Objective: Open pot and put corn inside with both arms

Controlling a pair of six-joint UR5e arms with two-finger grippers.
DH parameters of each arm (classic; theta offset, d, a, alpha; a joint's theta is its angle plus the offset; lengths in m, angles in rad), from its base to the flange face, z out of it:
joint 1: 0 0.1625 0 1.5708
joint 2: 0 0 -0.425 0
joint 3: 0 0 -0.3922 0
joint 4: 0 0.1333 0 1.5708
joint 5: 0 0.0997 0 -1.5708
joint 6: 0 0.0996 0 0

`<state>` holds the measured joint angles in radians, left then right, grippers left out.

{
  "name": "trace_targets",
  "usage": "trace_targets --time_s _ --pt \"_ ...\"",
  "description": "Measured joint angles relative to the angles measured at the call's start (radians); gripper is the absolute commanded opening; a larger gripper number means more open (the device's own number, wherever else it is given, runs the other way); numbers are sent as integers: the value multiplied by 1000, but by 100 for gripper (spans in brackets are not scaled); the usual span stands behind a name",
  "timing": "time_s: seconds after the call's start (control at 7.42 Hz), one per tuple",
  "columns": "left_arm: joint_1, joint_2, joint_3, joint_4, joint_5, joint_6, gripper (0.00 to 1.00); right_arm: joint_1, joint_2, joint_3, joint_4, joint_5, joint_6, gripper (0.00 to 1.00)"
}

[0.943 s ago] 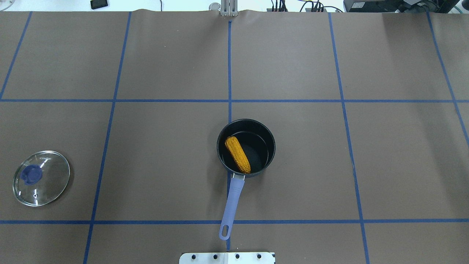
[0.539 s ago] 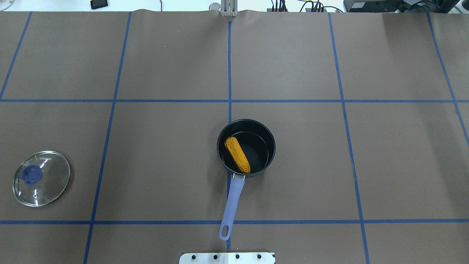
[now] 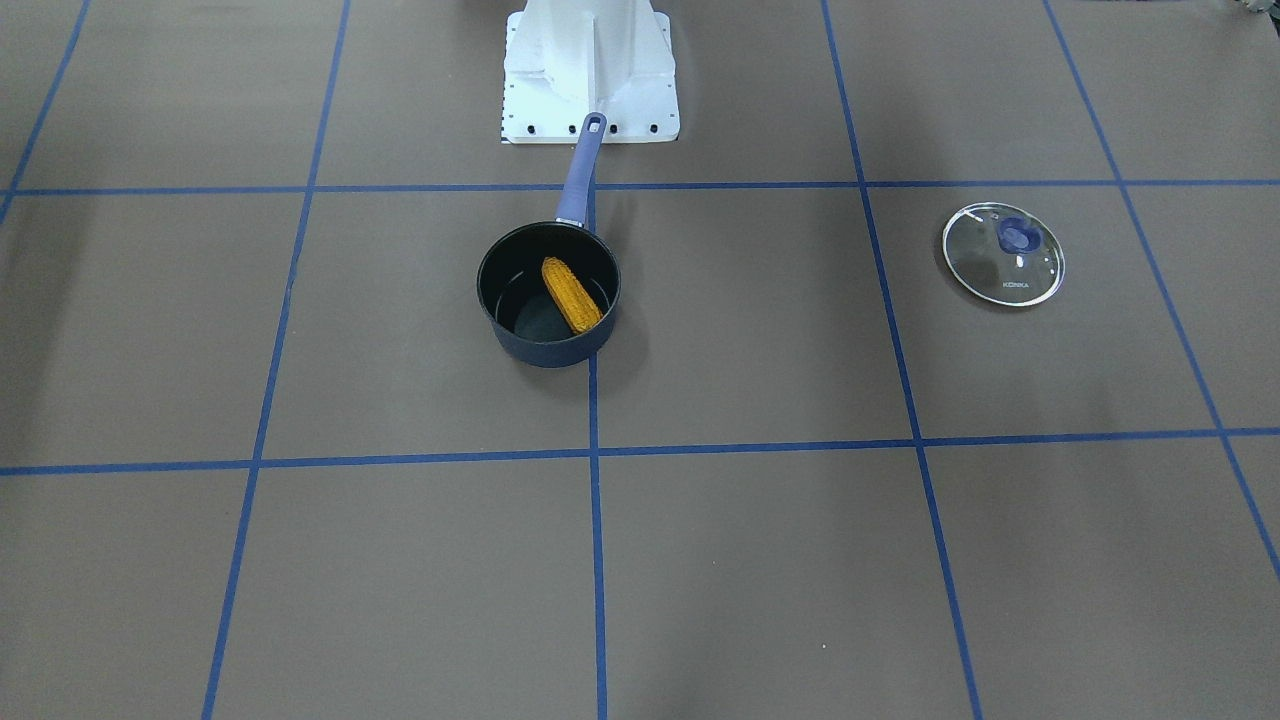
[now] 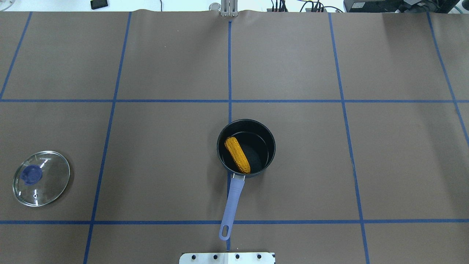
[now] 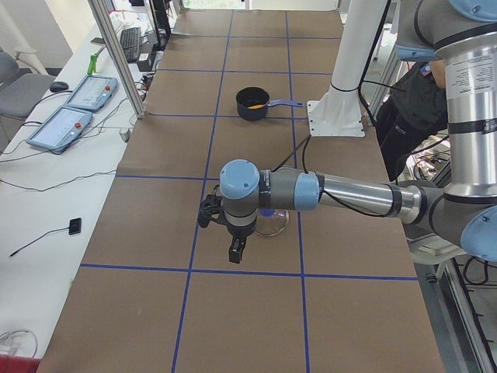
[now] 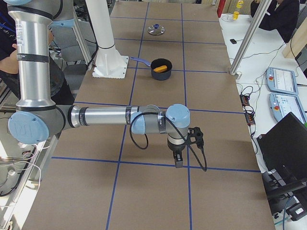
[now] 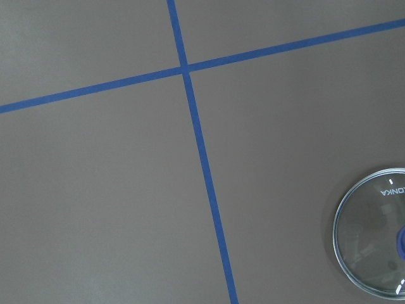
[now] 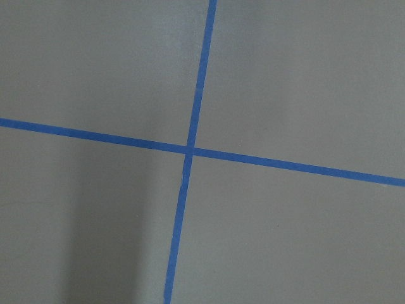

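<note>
The dark open pot (image 4: 270,148) with a lilac handle (image 4: 232,205) stands mid-table, and the orange-yellow corn (image 4: 237,154) lies inside it, also in the front view (image 3: 571,296). The glass lid (image 4: 41,178) with a blue knob lies flat at the far left, apart from the pot. My left gripper (image 5: 235,252) hangs above the table near the lid, seen only in the exterior left view. My right gripper (image 6: 178,160) hangs over bare table, seen only in the exterior right view. I cannot tell whether either is open or shut.
The white base mount (image 4: 227,258) sits right by the pot handle's end. Blue tape lines divide the brown table cover into squares. The left wrist view shows the lid's edge (image 7: 373,234) at lower right. Tablets and cables lie on a side bench (image 5: 70,116).
</note>
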<state>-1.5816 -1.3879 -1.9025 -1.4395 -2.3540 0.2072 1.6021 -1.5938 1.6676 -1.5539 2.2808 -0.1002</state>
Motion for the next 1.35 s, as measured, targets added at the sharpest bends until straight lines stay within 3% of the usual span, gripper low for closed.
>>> trace_targets --time_s 1.35 --pt "0 10 1 2 1 0 98 -27 3 0 0 5 9 100"
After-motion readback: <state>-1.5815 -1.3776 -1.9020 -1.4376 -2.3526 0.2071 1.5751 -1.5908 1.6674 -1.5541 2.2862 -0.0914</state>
